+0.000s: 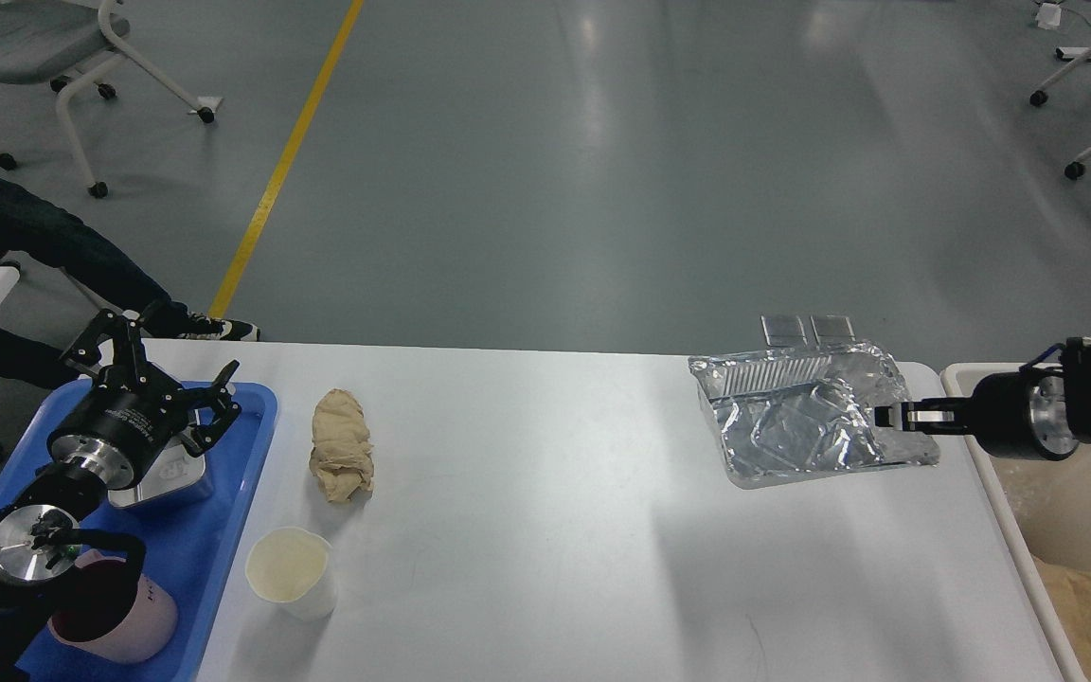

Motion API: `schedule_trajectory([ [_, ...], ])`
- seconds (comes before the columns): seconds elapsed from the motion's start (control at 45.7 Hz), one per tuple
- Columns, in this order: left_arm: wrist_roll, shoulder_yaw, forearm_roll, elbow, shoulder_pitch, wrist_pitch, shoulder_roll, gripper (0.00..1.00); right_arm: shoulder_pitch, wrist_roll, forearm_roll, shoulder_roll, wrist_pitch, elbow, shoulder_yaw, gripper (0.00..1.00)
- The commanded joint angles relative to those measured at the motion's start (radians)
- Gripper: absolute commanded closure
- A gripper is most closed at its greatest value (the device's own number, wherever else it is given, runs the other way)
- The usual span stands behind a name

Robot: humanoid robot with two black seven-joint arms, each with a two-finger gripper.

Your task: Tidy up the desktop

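Note:
The white desktop (555,530) fills the lower part of the head view. My right gripper (889,417) comes in from the right and is shut on the right rim of a crumpled foil tray (796,426), which is over the desktop's far right part. A crumpled brown paper wad (342,445) and a white paper cup (292,570) are on the desktop's left side. My left gripper (162,371) is open above the blue tray (223,530), with nothing between its fingers.
In the blue tray are a metal box (176,478) and a pink cup (124,620). A beige bin (1076,530) with brown paper inside stands off the desktop's right edge. Chairs and a person's legs are on the floor beyond.

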Motion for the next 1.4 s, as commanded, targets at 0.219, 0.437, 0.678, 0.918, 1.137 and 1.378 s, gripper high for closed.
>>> schedule_trajectory([
  [0.219, -0.015, -0.009, 0.032, 0.000, -0.005, -0.009, -0.013, 0.04, 0.144, -0.054, 0.010, 0.193, 0.000, -0.052, -0.121, 1.00],
  [0.437, -0.014, -0.002, 0.030, -0.001, -0.021, -0.002, -0.005, 0.04, 0.198, -0.057, 0.043, 0.315, 0.000, -0.122, -0.188, 1.00],
  [0.678, -0.015, -0.006, 0.030, -0.001, -0.015, -0.005, 0.002, 0.04, 0.242, -0.057, 0.108, 0.473, 0.000, -0.221, -0.274, 1.00],
  [0.918, -0.015, 0.001, 0.030, -0.003, -0.015, -0.005, -0.001, 0.04, 0.276, -0.058, 0.207, 0.607, -0.002, -0.352, -0.332, 1.00],
  [1.137, -0.009, 0.011, 0.030, -0.003, -0.011, 0.000, 0.028, 0.04, 0.293, -0.060, 0.336, 0.662, -0.014, -0.403, -0.403, 1.00],
  [1.378, 0.015, 0.014, 0.032, -0.015, -0.005, 0.037, 0.054, 0.04, 0.340, -0.066, 0.473, 0.731, -0.054, -0.408, -0.536, 1.00],
])
